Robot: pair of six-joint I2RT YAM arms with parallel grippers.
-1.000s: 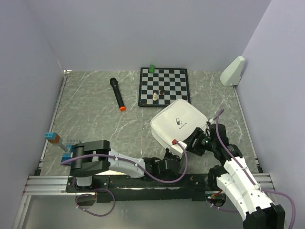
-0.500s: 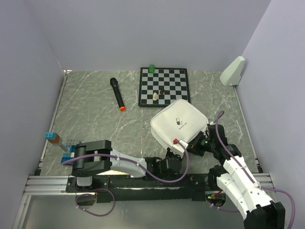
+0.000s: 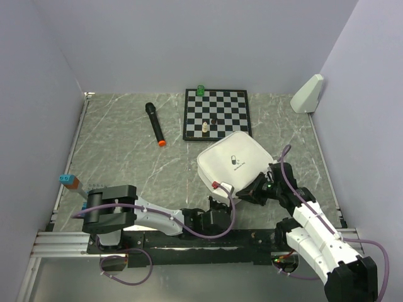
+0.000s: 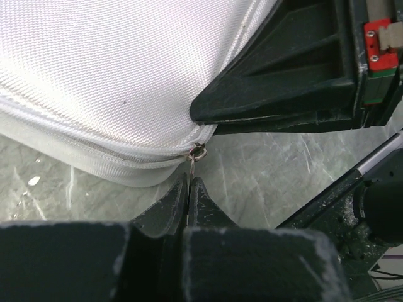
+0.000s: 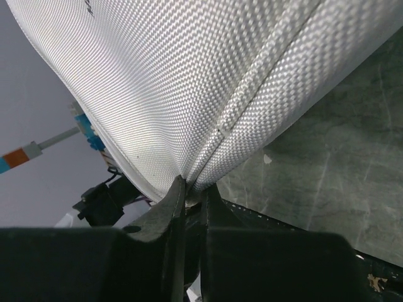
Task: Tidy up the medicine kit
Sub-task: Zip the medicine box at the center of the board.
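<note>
Closing on the medicine kit with both arms is what has just changed. A second ago my right gripper stood spread beside the kit's near corner. Now its tips are pressed together on the stitched rim there, with the woven fabric bunched between them. My left gripper has shut the last little way and pinches the small metal zip pull hanging from that same corner.

With both holds made, the kit has slid and turned slightly toward the left edge of the bench, its near corner leading. It lies flat with the lid up, right of the bench's middle and just on the near side of the chessboard.

Left of the pull the zip seam looks closed. Right of it my other finger hides the seam, so I cannot tell whether any has opened.

I judge that the opening step starts here, one arm bracing and the other drawing the zip round. The risk is that the kit drags along instead of unzipping.
</note>
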